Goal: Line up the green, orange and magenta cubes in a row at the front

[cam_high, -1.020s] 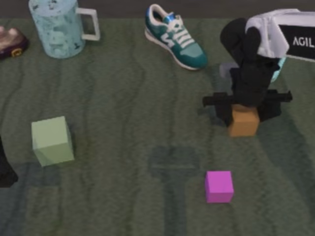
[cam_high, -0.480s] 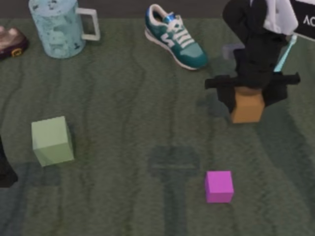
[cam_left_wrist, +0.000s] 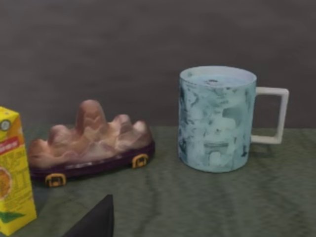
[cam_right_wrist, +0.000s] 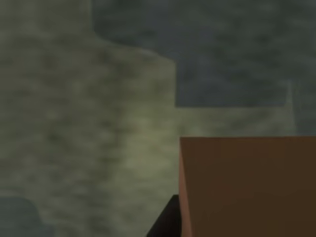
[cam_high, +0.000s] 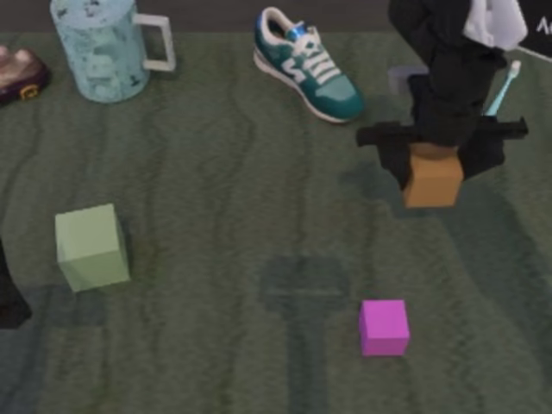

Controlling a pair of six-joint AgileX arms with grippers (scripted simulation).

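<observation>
My right gripper (cam_high: 435,166) is shut on the orange cube (cam_high: 431,185) at the right of the table, holding it above the cloth. In the right wrist view the orange cube (cam_right_wrist: 247,187) fills the lower corner, with one dark finger (cam_right_wrist: 168,222) against its side. The pale green cube (cam_high: 90,246) rests at the left. The small magenta cube (cam_high: 384,328) lies near the front, right of centre. My left gripper (cam_high: 7,302) is parked at the left edge, open, with only one fingertip (cam_left_wrist: 94,222) showing in its wrist view.
A light blue mug (cam_high: 103,47) stands at the back left, next to a brown and purple toy (cam_high: 19,73). A teal sneaker (cam_high: 308,65) lies at the back centre. The left wrist view also shows a yellow juice carton (cam_left_wrist: 12,173).
My right gripper has risen with the orange cube and drifted slightly toward the back right. The green and magenta cubes and the left arm have not moved.
</observation>
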